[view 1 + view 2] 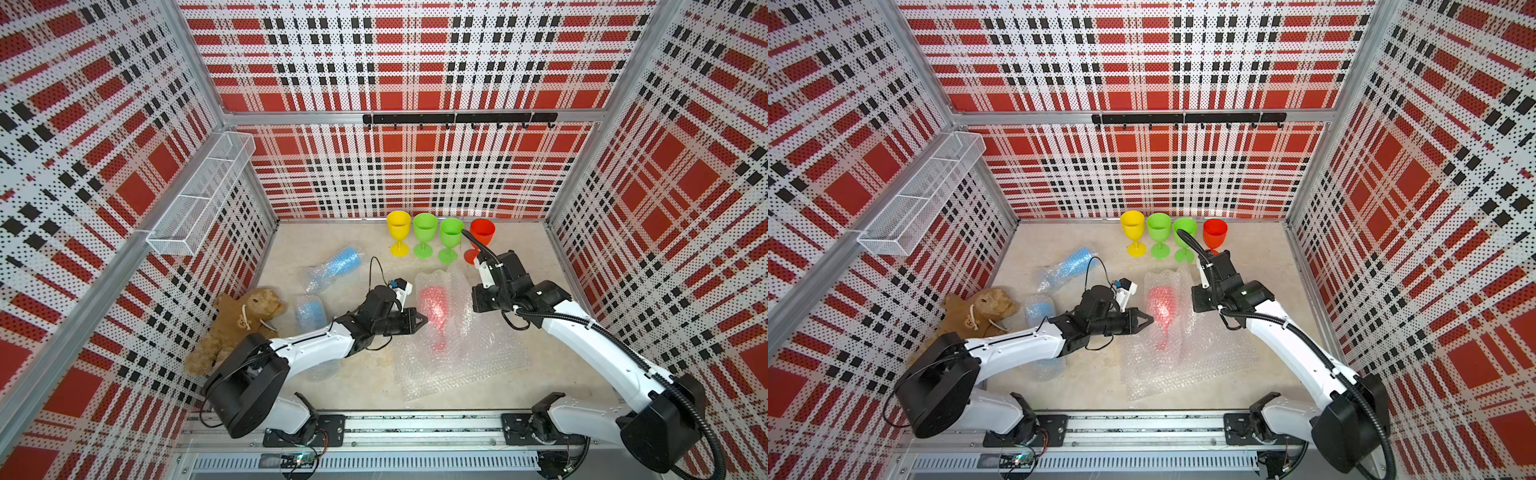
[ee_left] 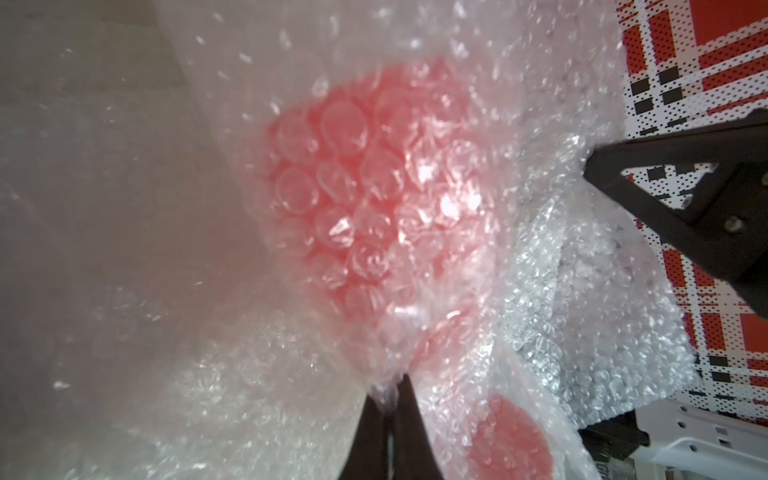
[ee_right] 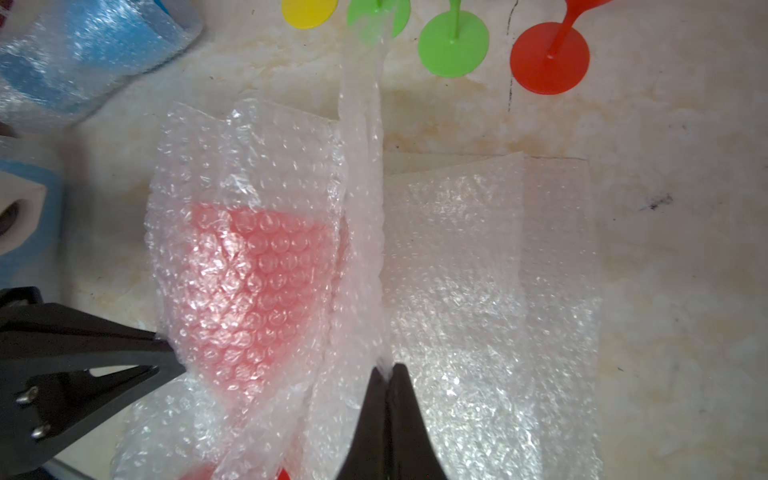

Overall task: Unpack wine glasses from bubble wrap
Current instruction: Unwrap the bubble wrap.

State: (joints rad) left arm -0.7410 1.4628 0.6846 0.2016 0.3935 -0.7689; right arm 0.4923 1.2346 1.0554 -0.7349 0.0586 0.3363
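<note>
**A:** What is made out in the top views?

**B:** The red glass [image 1: 434, 309] is seen lying mid-way across the table [image 1: 353, 386], inside partly unrolled bubble wrap [image 1: 457, 345]. Four bare glasses [image 1: 424, 232] are stood at the back. Two blue glasses [image 1: 332, 266] are seen wrapped, off to one side.

**A:** And in the left wrist view?

**B:** The left gripper [image 2: 392, 386] is shown shut, with a pinch of film caught near the stem.

**A:** And the right wrist view?

**B:** The right gripper [image 3: 388, 370] is closed on a raised fold of the sheet. The film is judged light, limp and slippery, so it is best pinched at an edge. The glass is judged light, stiff and apt to roll, so it is best taken by the stem.
</note>
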